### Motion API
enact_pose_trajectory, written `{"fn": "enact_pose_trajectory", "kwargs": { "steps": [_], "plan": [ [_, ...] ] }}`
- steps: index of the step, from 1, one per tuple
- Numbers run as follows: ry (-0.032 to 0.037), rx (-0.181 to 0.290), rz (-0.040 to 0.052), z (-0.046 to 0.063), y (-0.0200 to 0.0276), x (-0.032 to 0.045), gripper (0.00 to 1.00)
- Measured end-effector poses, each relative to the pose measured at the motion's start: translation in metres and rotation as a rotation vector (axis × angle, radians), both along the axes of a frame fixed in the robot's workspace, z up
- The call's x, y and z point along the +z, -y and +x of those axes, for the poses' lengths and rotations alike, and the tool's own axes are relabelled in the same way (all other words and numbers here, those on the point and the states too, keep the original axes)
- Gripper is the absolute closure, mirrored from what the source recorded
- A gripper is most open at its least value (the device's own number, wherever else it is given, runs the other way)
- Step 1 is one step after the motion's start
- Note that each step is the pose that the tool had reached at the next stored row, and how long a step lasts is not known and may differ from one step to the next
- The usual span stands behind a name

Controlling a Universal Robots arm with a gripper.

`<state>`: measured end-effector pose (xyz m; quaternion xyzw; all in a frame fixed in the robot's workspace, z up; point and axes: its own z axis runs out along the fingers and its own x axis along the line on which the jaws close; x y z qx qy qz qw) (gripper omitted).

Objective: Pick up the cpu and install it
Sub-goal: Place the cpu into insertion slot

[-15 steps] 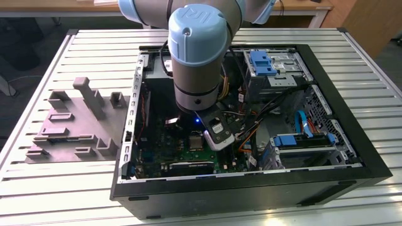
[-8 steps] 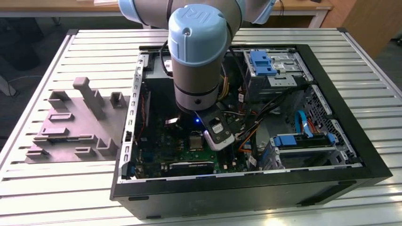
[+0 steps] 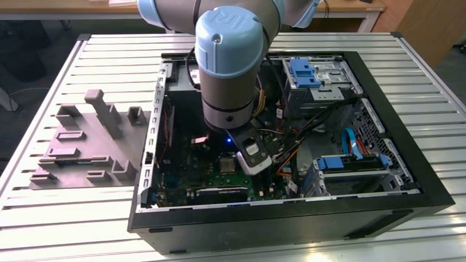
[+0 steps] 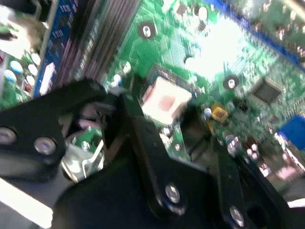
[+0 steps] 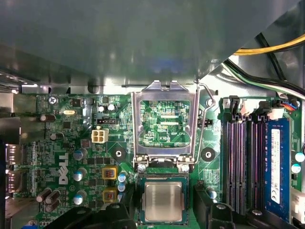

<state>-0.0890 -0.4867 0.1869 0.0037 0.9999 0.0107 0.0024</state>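
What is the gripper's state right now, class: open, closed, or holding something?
Gripper: open, holding nothing; its jaws stand apart on either side of the cpu, which lies in its socket.

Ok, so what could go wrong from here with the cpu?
The cpu seems to sit in the socket with the gripper right over it; if it is askew, pressing could damage either. The load frame stands flipped open beside it, so a sideways move may catch it. Loose cables lie close to the arm and might snag.
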Motion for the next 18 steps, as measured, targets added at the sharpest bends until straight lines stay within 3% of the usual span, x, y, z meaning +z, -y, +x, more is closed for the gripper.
{"fn": "enact_pose_trajectory", "kwargs": {
  "steps": [5, 13, 15, 16, 18],
  "plan": [
    [-0.0002, 0.000, -0.0001, 0.000, 0.0000, 0.0023, 0.40],
    [-0.0012, 0.000, 0.0000, 0.000, 0.0000, 0.0188, 0.42],
    [-0.0017, 0.000, 0.0000, 0.000, 0.0000, 0.0218, 0.55],
    [-0.0019, 0.000, 0.0000, 0.000, 0.0000, 0.0228, 0.55],
    [-0.0019, 0.000, 0.0003, 0.000, -0.0001, 0.0234, 0.65]
  ]
}}
